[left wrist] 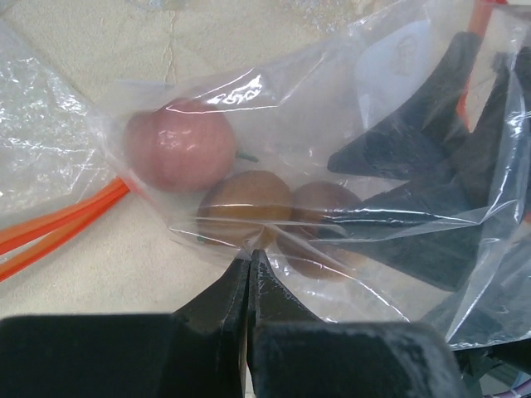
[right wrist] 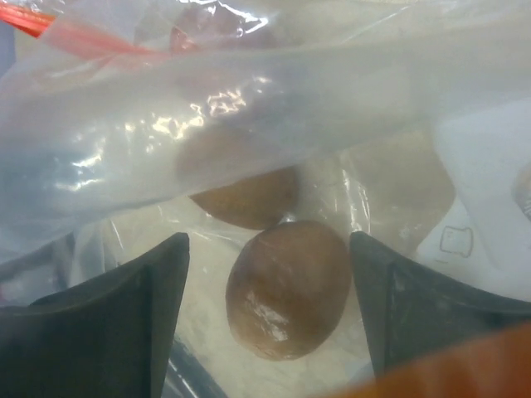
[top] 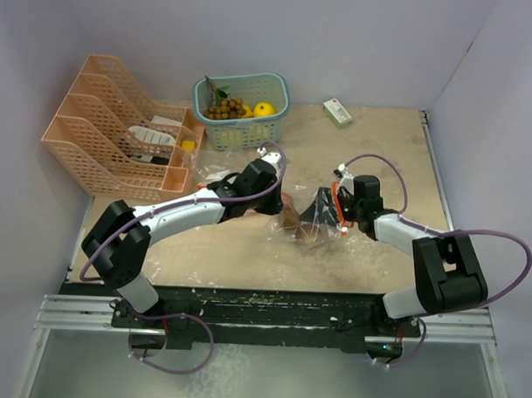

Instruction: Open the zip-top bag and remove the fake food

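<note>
The clear zip-top bag (top: 305,220) lies crumpled mid-table between both arms. My left gripper (left wrist: 249,259) is shut, pinching a fold of the bag's plastic (left wrist: 332,116). Inside the bag lie a pinkish-red ball (left wrist: 178,145) and two brown egg-shaped pieces of fake food (left wrist: 245,207). My right gripper (right wrist: 270,278) is open inside the bag, its fingers (right wrist: 158,286) on either side of one brown piece (right wrist: 289,290), and the left finger stands apart from it. A second brown piece (right wrist: 245,199) lies just beyond. The right gripper's dark fingers (left wrist: 398,149) show through the plastic.
A teal basket (top: 242,133) at the back holds a yellow fruit (top: 264,109) and a brown ball cluster (top: 225,108). A white-green box (top: 337,112) lies to its right. A peach file organizer (top: 110,145) stands at the left. The bag's orange zip strip (left wrist: 58,224) is around my right gripper.
</note>
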Robot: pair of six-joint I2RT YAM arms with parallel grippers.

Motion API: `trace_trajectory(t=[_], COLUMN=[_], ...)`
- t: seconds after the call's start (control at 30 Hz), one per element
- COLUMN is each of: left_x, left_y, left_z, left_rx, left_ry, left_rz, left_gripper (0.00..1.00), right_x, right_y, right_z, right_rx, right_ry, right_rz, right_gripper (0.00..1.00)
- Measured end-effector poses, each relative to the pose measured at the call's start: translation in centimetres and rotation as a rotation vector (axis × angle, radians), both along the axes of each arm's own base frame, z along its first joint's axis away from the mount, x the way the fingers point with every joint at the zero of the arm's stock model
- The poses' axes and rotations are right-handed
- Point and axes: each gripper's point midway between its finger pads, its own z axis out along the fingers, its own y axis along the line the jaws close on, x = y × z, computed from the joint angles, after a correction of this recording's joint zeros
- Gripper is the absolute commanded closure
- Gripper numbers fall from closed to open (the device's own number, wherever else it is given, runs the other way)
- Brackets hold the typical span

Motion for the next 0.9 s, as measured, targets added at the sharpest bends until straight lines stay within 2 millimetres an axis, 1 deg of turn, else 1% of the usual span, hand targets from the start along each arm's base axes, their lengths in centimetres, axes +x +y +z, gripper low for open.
trace_trajectory(t=[0.1, 0.23, 0.37, 0.4, 0.43, 0.57, 0.63, 0.7, 0.83, 0.9], left_x=[0.1, 0.2, 0.4, 0.4, 0.4, 0.6, 0.6, 0.8, 1.4, 1.8], left_y=[0.0, 0.0, 0.2, 0.3, 0.3, 0.9, 1.0, 1.2, 1.7, 2.4], left_z=[-0.1, -0.3, -0.3, -0.3, -0.4, -0.8, -1.0, -0.9, -1.0, -1.1], left_rx=[-0.002, -0.003, -0.007, -0.008, -0.008, 0.000, 0.001, -0.002, -0.007, -0.009], left_ry=[0.003, 0.010, 0.016, 0.018, 0.019, 0.029, 0.034, 0.035, 0.040, 0.044], left_rz=[0.004, 0.012, 0.026, 0.030, 0.032, 0.045, 0.051, 0.059, 0.084, 0.105], left_gripper=[1.00, 1.00, 1.00, 1.00, 1.00, 1.00, 1.00, 1.00, 1.00, 1.00], right_x=[-0.6, -1.7, -1.8, -1.7, -2.1, -2.7, -2.9, -3.0, -3.1, -3.0], right_y=[0.3, 0.8, 2.1, 2.1, 2.5, 3.4, 3.3, 2.9, 1.9, 1.7], right_z=[-0.8, -2.4, -2.4, -2.4, -2.6, -2.8, -3.0, -3.1, -3.6, -3.7], right_rx=[-0.004, -0.025, -0.061, -0.072, -0.093, -0.197, -0.233, -0.267, -0.319, -0.332], right_ry=[0.017, 0.074, 0.063, 0.059, 0.056, 0.024, 0.016, 0.018, 0.035, 0.039], right_rz=[0.040, 0.104, 0.191, 0.200, 0.227, 0.280, 0.283, 0.272, 0.243, 0.231], right_gripper=[0.17, 0.17, 0.17, 0.17, 0.18, 0.21, 0.27, 0.37, 0.62, 0.74])
